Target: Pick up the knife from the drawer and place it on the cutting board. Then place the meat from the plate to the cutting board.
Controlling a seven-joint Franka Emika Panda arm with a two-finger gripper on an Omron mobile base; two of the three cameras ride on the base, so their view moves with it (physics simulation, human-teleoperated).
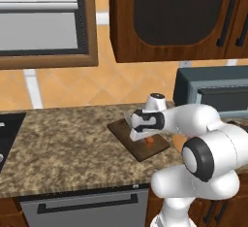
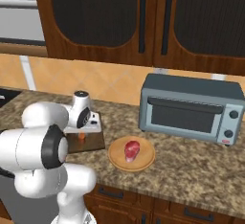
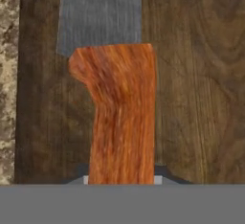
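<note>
The knife (image 3: pixel 117 108) is in hand and being set down: its orange handle runs up from between the fingertips, which are closed on it, blade lying over the cutting board (image 3: pixel 196 84). The next move calls for letting go and lifting clear. The gripper (image 1: pixel 139 136) hangs low over the board, forearm reaching level from the elbow. Beyond, the meat (image 2: pixel 132 150) waits on the plate (image 2: pixel 143 163), beside the toaster oven (image 2: pixel 191 108).
</note>
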